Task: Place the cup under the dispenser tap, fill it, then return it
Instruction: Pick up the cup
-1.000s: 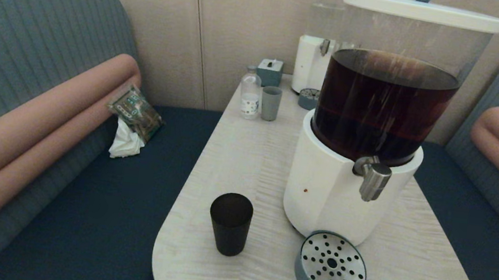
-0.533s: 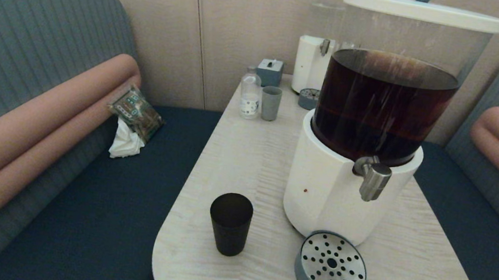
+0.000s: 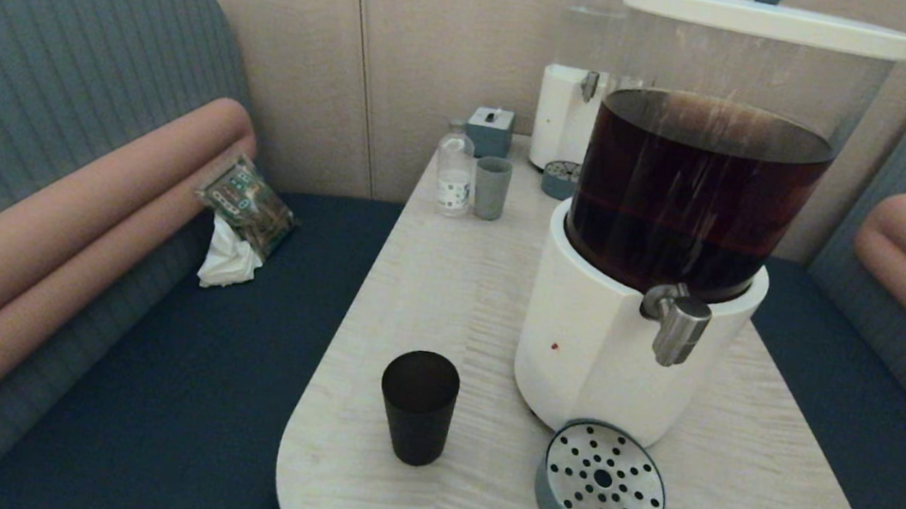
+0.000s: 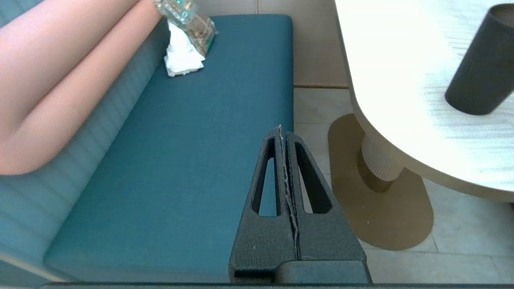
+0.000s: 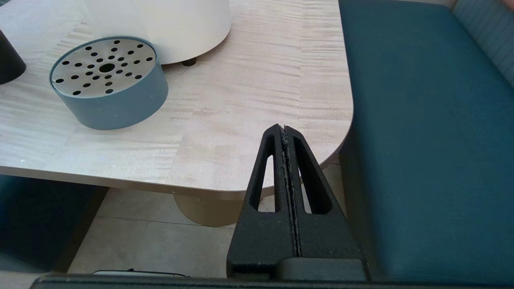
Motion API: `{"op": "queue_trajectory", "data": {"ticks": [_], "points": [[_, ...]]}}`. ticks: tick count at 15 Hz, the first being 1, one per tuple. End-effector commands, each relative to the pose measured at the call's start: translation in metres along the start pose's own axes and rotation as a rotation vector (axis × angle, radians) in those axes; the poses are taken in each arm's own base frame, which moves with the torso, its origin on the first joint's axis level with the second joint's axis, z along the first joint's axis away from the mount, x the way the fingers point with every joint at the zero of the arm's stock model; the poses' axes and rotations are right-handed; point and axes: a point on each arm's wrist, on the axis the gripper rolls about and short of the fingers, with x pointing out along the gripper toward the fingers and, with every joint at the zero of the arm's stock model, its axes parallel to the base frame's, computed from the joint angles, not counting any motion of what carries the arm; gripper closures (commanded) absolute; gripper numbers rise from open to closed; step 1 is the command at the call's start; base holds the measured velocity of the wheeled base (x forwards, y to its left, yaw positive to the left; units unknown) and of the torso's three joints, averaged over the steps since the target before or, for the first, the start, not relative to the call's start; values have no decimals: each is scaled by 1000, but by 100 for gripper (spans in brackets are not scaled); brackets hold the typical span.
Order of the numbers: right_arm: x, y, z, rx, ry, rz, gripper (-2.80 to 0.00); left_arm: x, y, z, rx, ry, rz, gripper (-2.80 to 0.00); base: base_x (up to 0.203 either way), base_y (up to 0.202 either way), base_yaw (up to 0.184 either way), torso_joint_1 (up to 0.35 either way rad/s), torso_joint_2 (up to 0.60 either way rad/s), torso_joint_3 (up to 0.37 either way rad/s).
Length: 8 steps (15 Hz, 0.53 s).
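Writing is scarce: the small bottle (image 3: 455,170) at the far left of the table (image 3: 449,289) has a white label, but its print is too small to read, and the crumpled packet (image 3: 246,204) on the left bench (image 3: 168,392) shows a pattern I cannot make out.

The cup (image 3: 418,406) stands upright near the table's near left edge, apart from everything else. Right of it is the big dispenser (image 3: 664,228), its tank holding dark brown liquid over a white base. The tap (image 3: 677,319) juts from that base toward the near right. Under and slightly left of the tap sits a round blue-grey drip tray (image 3: 601,490) with a perforated metal top, touching or just beside the base. The tray is empty; the cup is well left of it, with bare table between.

Far along the table stand a grey-blue cup (image 3: 491,187) just beside the bottle, a small blue-grey box (image 3: 490,130), a second dispenser (image 3: 582,80) with clear liquid, and its own small tray (image 3: 560,178).

My left gripper (image 4: 281,132) is clenched, fingers pressed together, hanging off the table's near left over the bench edge and floor; the cup lies far and right of it. My right gripper (image 5: 284,129) is likewise clenched and empty, hanging off the near right corner, with the tray far and left of it.
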Motion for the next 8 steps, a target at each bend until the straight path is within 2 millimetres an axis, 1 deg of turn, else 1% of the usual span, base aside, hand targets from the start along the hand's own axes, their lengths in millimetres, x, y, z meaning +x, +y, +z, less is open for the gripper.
{"op": "queue_trajectory", "data": {"ticks": [1,3,5,7,8], "points": [[0,0,0,0,1,-1,0,-3,0,9,2,-28,-24,0,0,0,0,0,0,0],[0,0,0,0,1,1,0,-12,-2,29,-6,-51,-98,0,0,0,0,0,0,0],[0,0,0,0,1,1,0,-23,-4,39,-13,4,-212,0,0,0,0,0,0,0],[0,0,0,0,1,1,0,-22,-6,51,-29,36,-282,0,0,0,0,0,0,0],[0,0,0,0,1,1,0,-19,-6,61,-46,55,-299,0,0,0,0,0,0,0]]}}
